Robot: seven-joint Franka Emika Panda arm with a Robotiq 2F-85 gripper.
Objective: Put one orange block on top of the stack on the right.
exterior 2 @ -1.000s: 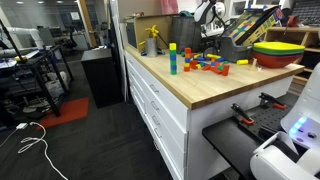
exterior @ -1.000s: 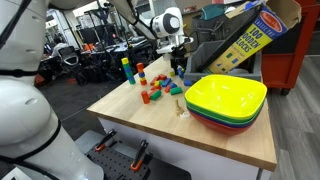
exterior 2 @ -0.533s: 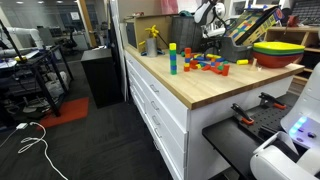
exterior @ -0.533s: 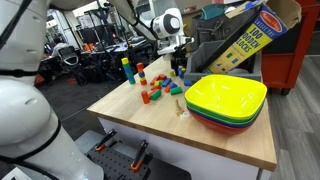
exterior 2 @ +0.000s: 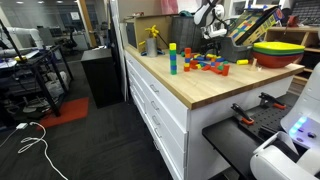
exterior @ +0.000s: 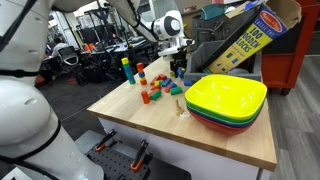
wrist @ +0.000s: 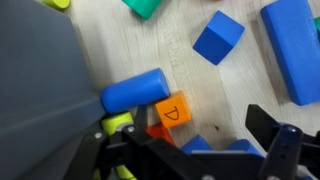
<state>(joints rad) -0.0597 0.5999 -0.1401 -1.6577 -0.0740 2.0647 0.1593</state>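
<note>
In the wrist view an orange block marked "D" (wrist: 172, 110) lies on the wooden table, touching a blue cylinder (wrist: 133, 92). My gripper (wrist: 200, 140) is open, with its dark fingers wide apart just above the table. The tops of dark blue blocks (wrist: 215, 150), the low stack, show between the fingers at the lower edge. A red-orange piece sits under the orange block's lower corner. In both exterior views the gripper (exterior: 180, 66) (exterior 2: 212, 44) hangs low over the far end of the block cluster. The low stack is too small to make out there.
A tall blue-green-yellow tower (exterior: 126, 69) (exterior 2: 172, 58) and a short red-and-orange stack (exterior: 141, 75) stand nearby. Loose blue blocks (wrist: 218, 37) and a green piece (wrist: 146, 7) lie around. Stacked coloured bowls (exterior: 226, 101) (exterior 2: 278, 50) and a tilted block box (exterior: 252, 38) sit beside the cluster.
</note>
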